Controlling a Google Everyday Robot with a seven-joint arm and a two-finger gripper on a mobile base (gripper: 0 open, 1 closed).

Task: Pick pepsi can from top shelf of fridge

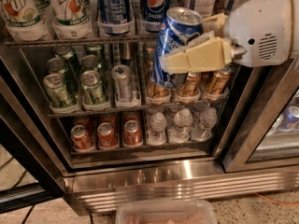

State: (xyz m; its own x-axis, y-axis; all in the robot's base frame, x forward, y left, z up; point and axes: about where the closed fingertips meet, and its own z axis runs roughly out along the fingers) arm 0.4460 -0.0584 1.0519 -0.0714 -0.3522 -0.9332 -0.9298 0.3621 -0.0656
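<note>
My gripper [183, 45] is shut on the pepsi can [176, 31], a blue can with a silver top. I hold it tilted, in the air in front of the fridge [187, 174], at about the level of the top shelf [70, 42]. One cream finger [198, 57] crosses the can's front and the other shows behind it. The white arm reaches in from the right. A second Pepsi can [155, 3] still stands on the top shelf behind the held one.
On the top shelf are 7UP bottles [70, 6] and a blue-and-white striped can [113, 3]. Below are green cans [93, 85], bronze cans [215, 80], red cans [106, 134] and water bottles [180, 122]. A clear plastic tub [166, 212] lies on the floor. The open door's edge [21, 143] is on the left.
</note>
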